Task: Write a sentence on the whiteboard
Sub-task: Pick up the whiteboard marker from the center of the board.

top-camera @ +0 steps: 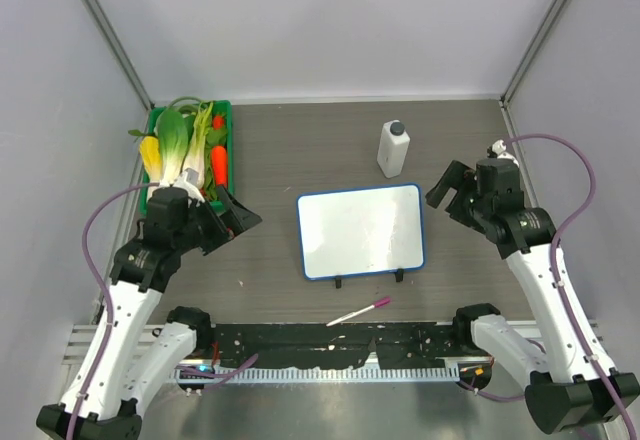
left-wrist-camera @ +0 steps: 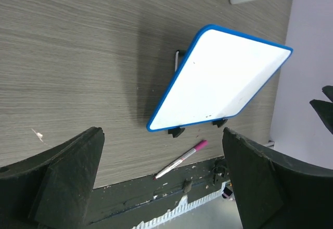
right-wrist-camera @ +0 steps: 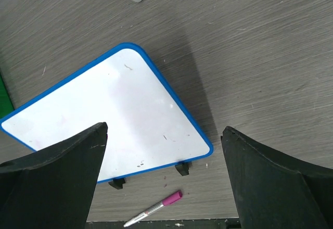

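Note:
The whiteboard (top-camera: pixel 361 230) with blue rim and two black feet lies in the middle of the table. It is blank; no sentence shows on it. It also shows in the left wrist view (left-wrist-camera: pixel 218 83) and the right wrist view (right-wrist-camera: pixel 109 119). A marker (top-camera: pixel 358 312) with a pink cap lies uncapped-end left, just in front of the board near the table's front edge; it shows in the left wrist view (left-wrist-camera: pixel 179 160) and the right wrist view (right-wrist-camera: pixel 153 208). My left gripper (top-camera: pixel 235 222) is open and empty, left of the board. My right gripper (top-camera: pixel 447 192) is open and empty, right of the board.
A white bottle (top-camera: pixel 393 148) with a dark cap stands behind the board. A green tray (top-camera: pixel 226 110) with toy vegetables sits at the back left. A black rail (top-camera: pixel 330 340) runs along the table's front edge. Grey walls close in three sides.

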Robot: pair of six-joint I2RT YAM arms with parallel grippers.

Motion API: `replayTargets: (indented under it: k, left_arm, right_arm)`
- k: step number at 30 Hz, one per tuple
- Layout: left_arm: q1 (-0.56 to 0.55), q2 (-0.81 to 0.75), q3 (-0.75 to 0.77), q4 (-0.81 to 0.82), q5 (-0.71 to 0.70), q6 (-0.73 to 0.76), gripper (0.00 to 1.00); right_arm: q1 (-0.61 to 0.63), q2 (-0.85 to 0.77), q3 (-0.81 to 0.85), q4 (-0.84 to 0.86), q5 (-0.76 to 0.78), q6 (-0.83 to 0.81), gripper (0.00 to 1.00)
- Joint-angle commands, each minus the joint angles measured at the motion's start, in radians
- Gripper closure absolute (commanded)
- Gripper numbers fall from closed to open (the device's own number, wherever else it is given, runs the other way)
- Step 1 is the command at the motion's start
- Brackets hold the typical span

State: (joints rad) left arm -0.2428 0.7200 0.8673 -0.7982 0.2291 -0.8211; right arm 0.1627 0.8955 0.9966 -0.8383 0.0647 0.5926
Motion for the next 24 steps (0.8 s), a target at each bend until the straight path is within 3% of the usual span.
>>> replayTargets:
  k: [1, 6, 13, 17, 24]
  left_arm:
    - [0.000, -0.063, 0.009, -0.003, 0.088, 0.060, 0.00]
    - [0.000, -0.090, -0.002, 0.027, 0.188, 0.189, 0.00]
    - [-0.044, 0.021, 0.079, 0.051, 0.296, 0.344, 0.00]
    - [-0.173, 0.116, 0.171, 0.048, 0.257, 0.385, 0.01]
    - [-0.510, 0.292, 0.257, 0.056, -0.031, 0.370, 0.05]
  right_arm:
    - [0.003, -0.046, 0.013, -0.030, -0.089, -0.033, 0.05]
    - [0.003, -0.069, 0.020, -0.039, -0.077, -0.062, 0.04]
    - [0.003, -0.076, 0.007, -0.012, -0.068, -0.080, 0.04]
    - [0.003, -0.115, -0.019, -0.008, -0.077, -0.071, 0.04]
    - [0.003, -0.170, -0.098, 0.014, -0.137, -0.033, 0.01]
